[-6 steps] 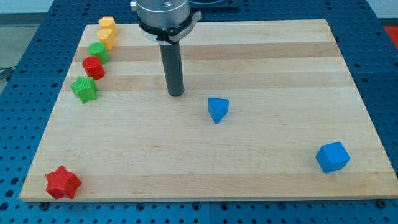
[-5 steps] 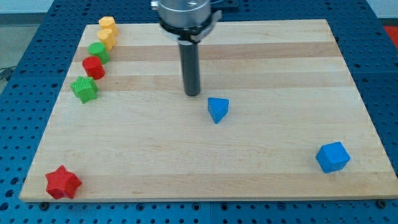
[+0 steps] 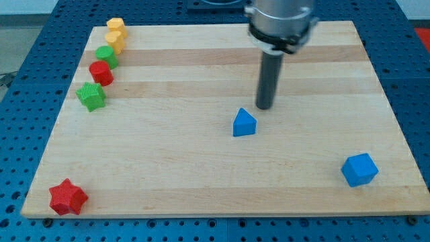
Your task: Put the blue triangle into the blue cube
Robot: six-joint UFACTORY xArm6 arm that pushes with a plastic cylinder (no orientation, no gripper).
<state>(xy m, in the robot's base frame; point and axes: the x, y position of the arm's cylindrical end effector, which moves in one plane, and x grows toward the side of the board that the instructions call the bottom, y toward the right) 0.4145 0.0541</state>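
No pincer is fitted to this arm, so nothing opens, closes or is held; the arm ends in a straight dark rod hanging from a round metal housing at the view's top. My tip rests on the wooden board, just above and slightly to the view's right of the blue triangle, close beside it, though whether the two touch cannot be told. That triangle sits near the middle of the board, a little right of centre, with one flat face toward the camera and its peak pointing up. Well apart from it, toward the view's lower right corner of the board, lies the blue cube, turned a little so an edge faces the camera. Along the view's upper left edge runs a slanting line of small blocks: a yellow block at the top with a second yellow block touching it just below, then a green block, a red block, and a ridged green star lowest in the line. Alone in the view's lower left corner sits a red star. Around the board is a blue perforated table surface.
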